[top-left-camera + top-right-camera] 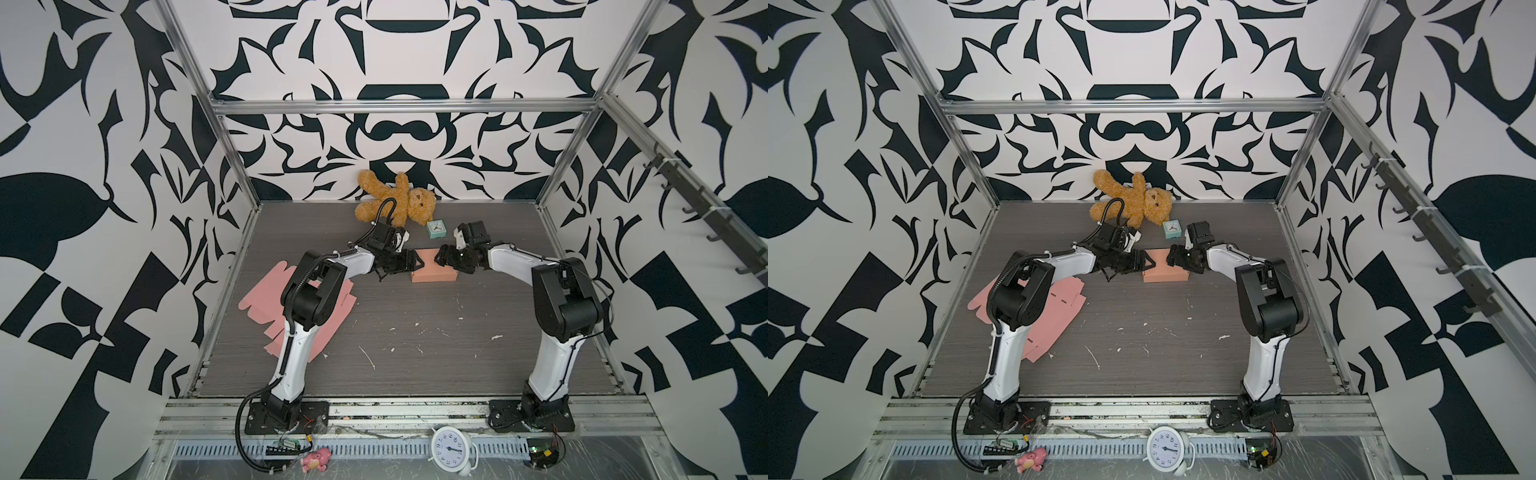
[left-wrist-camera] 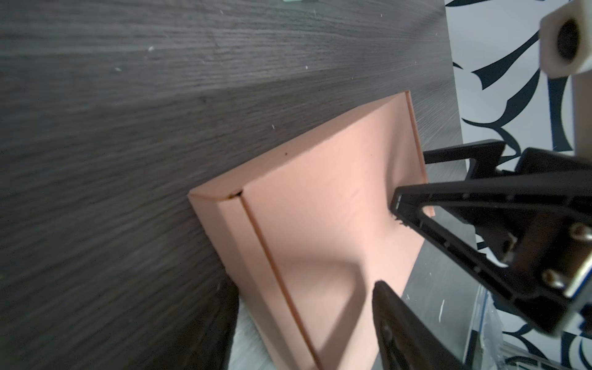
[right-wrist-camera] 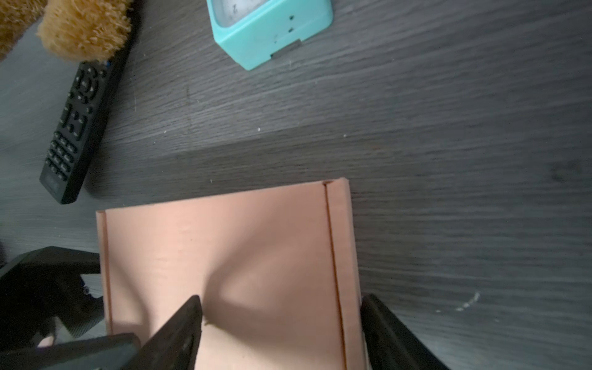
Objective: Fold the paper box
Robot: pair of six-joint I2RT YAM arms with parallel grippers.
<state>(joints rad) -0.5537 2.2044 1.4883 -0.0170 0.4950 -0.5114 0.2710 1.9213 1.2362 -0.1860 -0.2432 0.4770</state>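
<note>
Both top views: paper box [image 1: 432,271] [image 1: 1165,272] on the table [image 1: 415,357] [image 1: 1142,357], met by left gripper [image 1: 419,262] [image 1: 1147,262] at its 9 o'clock, right gripper [image 1: 437,258] [image 1: 1169,259] at 3 o'clock; left wrist view: paper box [image 2: 304,230] touched on top by parted jaws; right wrist view: paper box [image 3: 224,240] end straddled by parted jaws.

Top views look down; wrist views closely share box [image 2: 320,224].

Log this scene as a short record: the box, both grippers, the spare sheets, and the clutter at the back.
paper box: pink, closed, mid-table, lid dented
left gripper: open, at the box's left end
right gripper: open, at the box's right end, one fingertip on the lid
flat sheets: pink, unfolded, partly under left arm
back clutter: teddy bear, teal clock, black remote
</note>
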